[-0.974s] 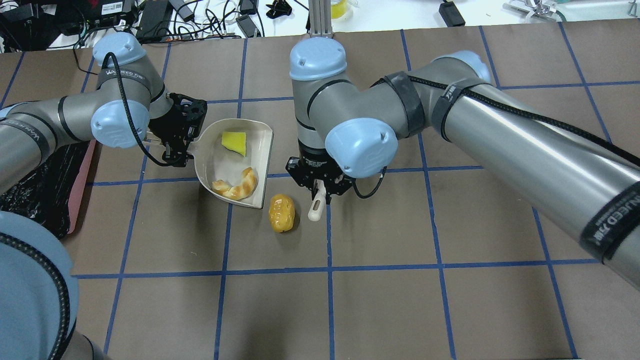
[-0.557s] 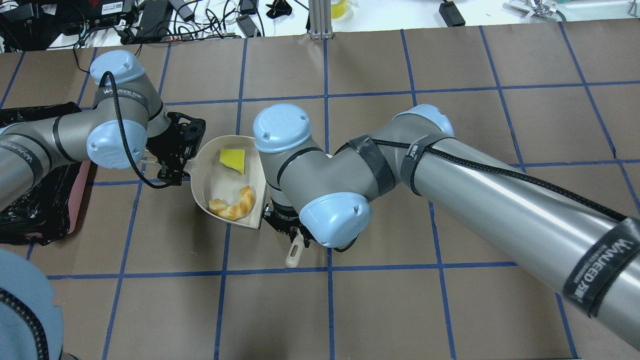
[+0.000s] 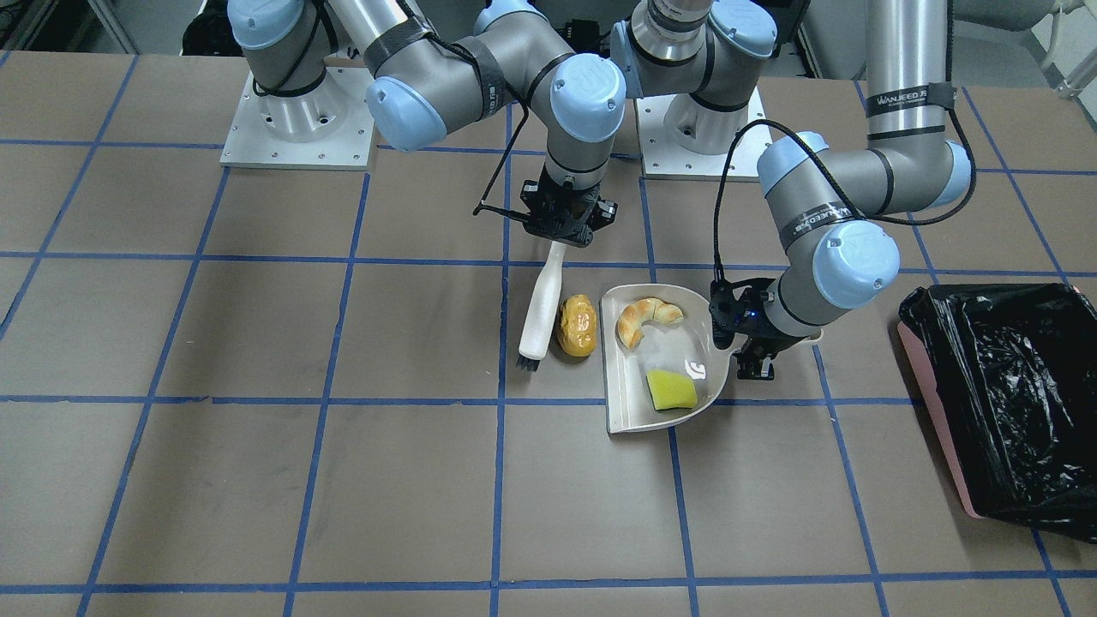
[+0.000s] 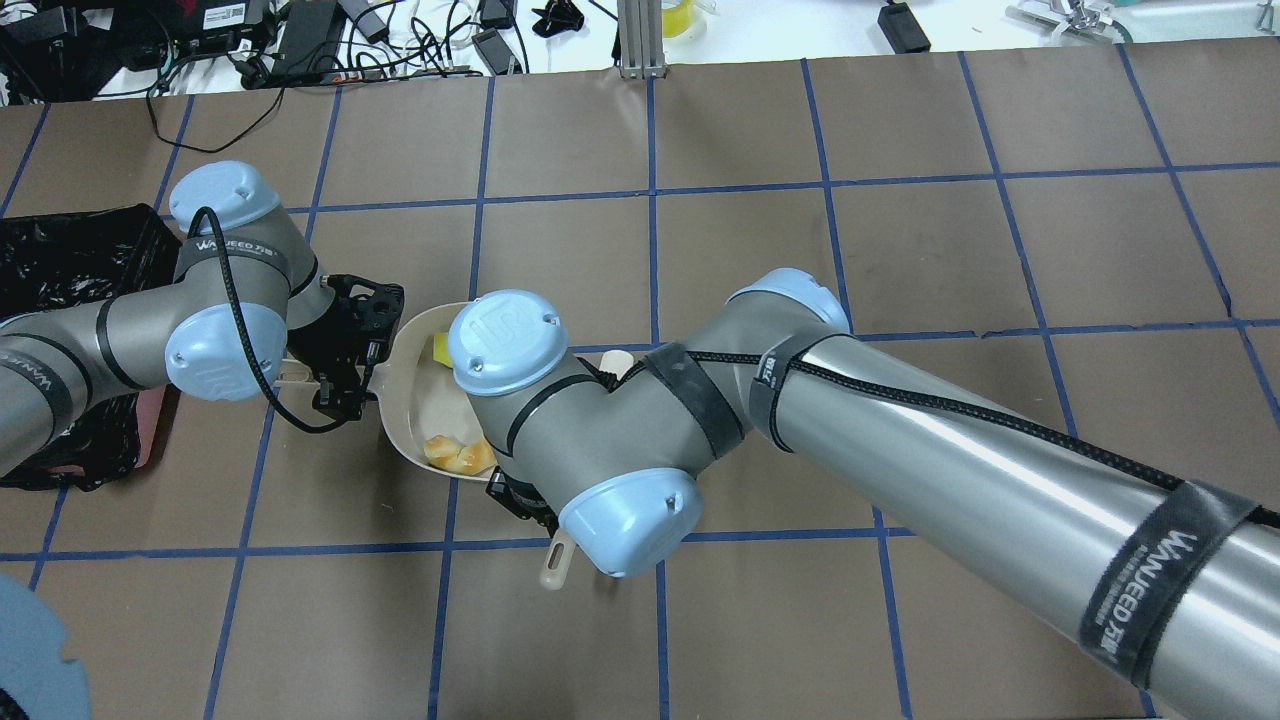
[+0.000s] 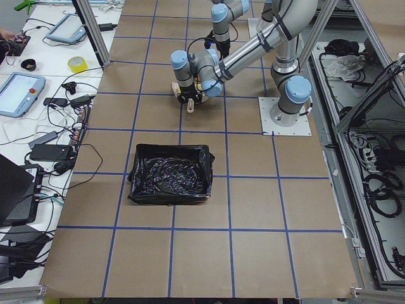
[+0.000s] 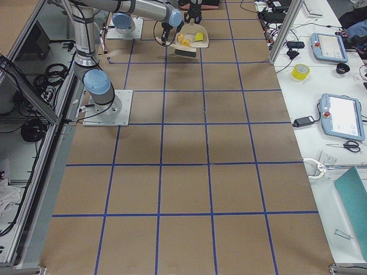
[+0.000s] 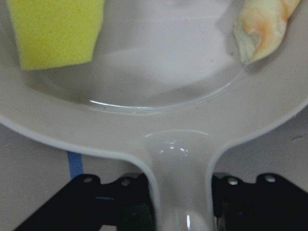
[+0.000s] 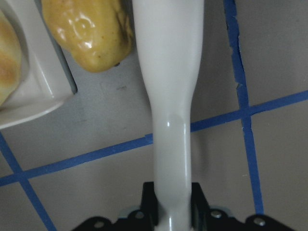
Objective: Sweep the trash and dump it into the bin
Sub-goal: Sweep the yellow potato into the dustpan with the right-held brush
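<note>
My left gripper (image 3: 750, 343) is shut on the handle of the off-white dustpan (image 3: 651, 420), which lies flat on the table. The twisted pastry (image 3: 649, 315) and the yellow-green sponge (image 3: 671, 390) lie inside it. My right gripper (image 3: 561, 233) is shut on the handle of a white brush (image 3: 542, 304). The brush lies right beside the golden bread roll (image 3: 577, 326), which rests on the table at the dustpan's open edge. In the overhead view my right arm hides the roll. The black-lined pink bin (image 3: 1003, 386) stands apart, beyond the left arm.
The table is brown paper with a blue tape grid. In the overhead view the bin (image 4: 60, 270) is at the left edge, close to the left arm's elbow. Cables and devices lie beyond the table's far edge (image 4: 400, 40).
My right arm has swung across toward the dustpan with the brush and now covers the roll in the overhead view. The left arm and dustpan have shifted slightly nearer the robot.
</note>
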Motion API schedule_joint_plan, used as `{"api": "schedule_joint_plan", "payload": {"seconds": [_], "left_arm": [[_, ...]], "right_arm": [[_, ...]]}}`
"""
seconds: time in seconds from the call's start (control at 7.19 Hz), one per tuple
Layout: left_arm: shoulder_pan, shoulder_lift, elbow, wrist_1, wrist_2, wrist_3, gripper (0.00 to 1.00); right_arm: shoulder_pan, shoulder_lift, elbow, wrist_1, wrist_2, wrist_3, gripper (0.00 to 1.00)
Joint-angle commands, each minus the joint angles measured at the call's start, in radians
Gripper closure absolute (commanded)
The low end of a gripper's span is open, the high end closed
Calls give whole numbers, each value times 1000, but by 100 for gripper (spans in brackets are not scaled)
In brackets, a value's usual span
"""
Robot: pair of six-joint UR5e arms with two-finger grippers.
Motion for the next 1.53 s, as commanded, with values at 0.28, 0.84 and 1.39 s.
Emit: {"api": "schedule_joint_plan", "payload": {"seconds": [0.28,0.84,1.39], "left_arm": [[1,19,-21,-1,-1,-17,95],[1,19,-20,1,-1,-19,95],[45,19,-16,-1,-53,-7,97]], "right_arm": [[59,114,-100,-159,4,158,100],[83,166,-268,-109,39,222,100],[76,143,-310,29,20,220,100]]}}
